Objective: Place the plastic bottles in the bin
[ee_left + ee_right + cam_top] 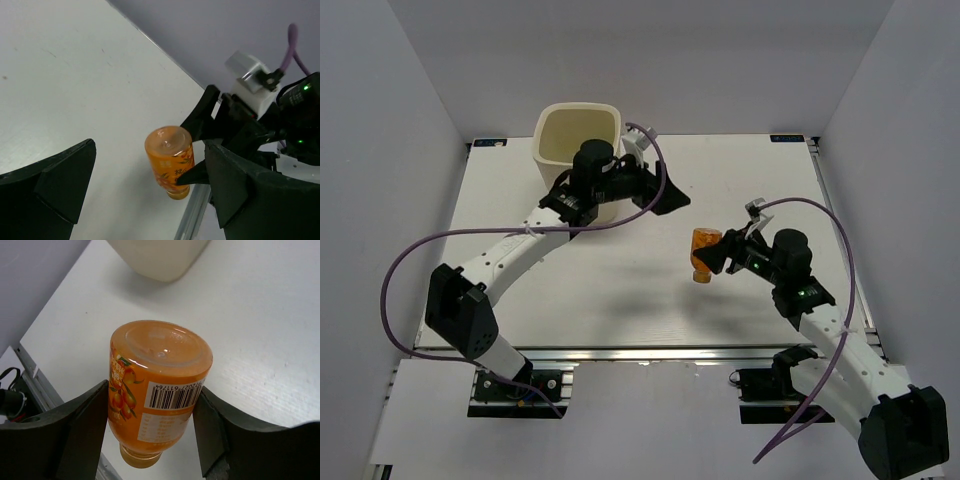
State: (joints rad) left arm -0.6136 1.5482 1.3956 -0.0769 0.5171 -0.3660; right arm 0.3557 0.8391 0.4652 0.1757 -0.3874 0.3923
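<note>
The short orange bottle (704, 254) is held off the table, cap down, in my right gripper (717, 256), which is shut on its labelled body. In the right wrist view the bottle (159, 385) sits between both fingers (80, 425). The cream bin (578, 135) stands at the back left, and its lower wall shows in the right wrist view (160, 260). My left gripper (655, 182) is open and empty beside the bin's right side. Its wrist view looks across at the orange bottle (170, 160) and the right gripper (225, 125). No other bottle is in view.
Grey walls enclose the white table (620, 280) on three sides. An aluminium rail (650, 352) runs along the near edge. Purple cables (420, 250) loop from both arms.
</note>
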